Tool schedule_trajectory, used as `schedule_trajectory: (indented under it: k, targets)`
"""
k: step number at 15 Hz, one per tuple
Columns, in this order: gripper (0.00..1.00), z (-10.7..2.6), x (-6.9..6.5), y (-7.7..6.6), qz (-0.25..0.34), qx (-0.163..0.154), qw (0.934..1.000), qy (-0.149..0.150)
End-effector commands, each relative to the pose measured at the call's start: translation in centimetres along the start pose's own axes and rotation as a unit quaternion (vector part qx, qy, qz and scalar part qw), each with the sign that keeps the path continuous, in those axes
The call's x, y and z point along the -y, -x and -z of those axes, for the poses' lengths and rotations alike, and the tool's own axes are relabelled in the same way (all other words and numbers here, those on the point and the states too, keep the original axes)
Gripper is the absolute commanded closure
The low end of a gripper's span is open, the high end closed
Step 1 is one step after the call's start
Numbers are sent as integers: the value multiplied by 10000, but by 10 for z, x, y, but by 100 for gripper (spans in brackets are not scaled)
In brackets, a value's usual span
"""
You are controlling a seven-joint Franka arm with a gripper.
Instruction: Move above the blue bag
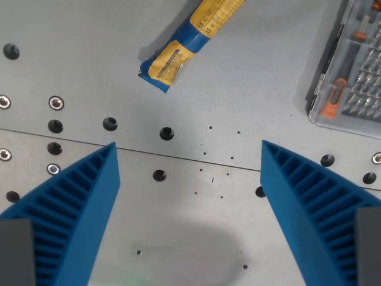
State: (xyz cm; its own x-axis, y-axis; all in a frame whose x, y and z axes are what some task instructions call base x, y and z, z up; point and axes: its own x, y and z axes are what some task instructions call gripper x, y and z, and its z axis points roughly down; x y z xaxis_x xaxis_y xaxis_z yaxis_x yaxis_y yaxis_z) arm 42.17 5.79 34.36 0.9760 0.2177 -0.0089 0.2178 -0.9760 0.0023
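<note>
Overhead, ribbed blue hand spread, crinkled blue-yellow bag beyond

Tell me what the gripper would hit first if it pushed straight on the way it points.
Probably the bare grey metal table. The gripper stands open with nothing between its blue ribbed fingers; the blue and yellow bag lies farther up the view, outside that line.

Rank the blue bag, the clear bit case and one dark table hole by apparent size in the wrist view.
1. Blue bag and clear bit case: both cut off by the frame edges, so unranked against each other.
2. Table hole: smallest by far.
</note>
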Motion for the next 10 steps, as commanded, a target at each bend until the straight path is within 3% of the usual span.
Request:
schedule_trajectory:
  k: [1,10]
  targets:
    - [0,2,0,0,-1,-26,10000,3]
    - [0,-2,0,-1,-248,-48,9997,5]
